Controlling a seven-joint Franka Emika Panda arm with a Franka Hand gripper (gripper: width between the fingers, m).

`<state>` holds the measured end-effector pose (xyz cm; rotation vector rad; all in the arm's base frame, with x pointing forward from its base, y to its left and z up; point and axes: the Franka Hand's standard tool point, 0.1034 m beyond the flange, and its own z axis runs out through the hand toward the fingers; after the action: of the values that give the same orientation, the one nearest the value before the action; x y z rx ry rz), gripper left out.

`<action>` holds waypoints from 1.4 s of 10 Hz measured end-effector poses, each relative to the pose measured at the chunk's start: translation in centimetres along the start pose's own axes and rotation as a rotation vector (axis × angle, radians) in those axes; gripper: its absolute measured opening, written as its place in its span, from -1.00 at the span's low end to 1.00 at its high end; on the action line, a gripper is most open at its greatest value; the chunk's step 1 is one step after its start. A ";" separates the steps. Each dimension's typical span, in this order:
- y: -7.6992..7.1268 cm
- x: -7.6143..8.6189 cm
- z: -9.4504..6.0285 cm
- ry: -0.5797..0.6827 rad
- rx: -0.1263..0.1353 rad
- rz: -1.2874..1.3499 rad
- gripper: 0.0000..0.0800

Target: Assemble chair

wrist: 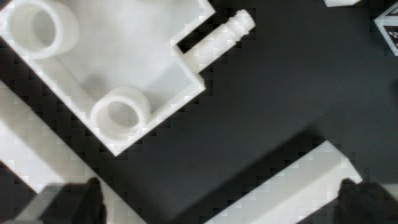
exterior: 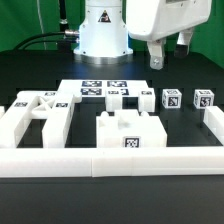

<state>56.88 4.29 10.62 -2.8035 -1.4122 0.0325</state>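
Chair pieces (exterior: 130,132): lying loose on the table (exterior: 40,75), their row running from the exterior view's left to its right, behind the low wall (exterior: 110,160).
Frame (exterior: 35,112): lying flat at the exterior view's left.
Gripper (exterior: 168,55): hanging open over the low wall's front right corner, holding nothing.

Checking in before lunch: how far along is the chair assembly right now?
Nothing looks joined yet: the X-braced frame, the slab piece and the short posts lie apart. The gripper hangs open and empty above the parts. All the joining is left.
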 end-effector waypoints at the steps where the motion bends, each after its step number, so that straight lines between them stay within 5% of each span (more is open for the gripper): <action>1: 1.3 -0.5 1.2 -0.006 0.005 -0.014 0.62; 4: 3.7 -0.8 3.7 0.003 0.005 -0.019 0.62; 8: 3.6 -0.6 3.6 0.005 0.005 0.074 0.62; 14: 2.0 -0.2 5.9 0.016 0.031 0.744 0.62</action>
<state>58.29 2.87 4.73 -3.0991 -0.2940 0.0304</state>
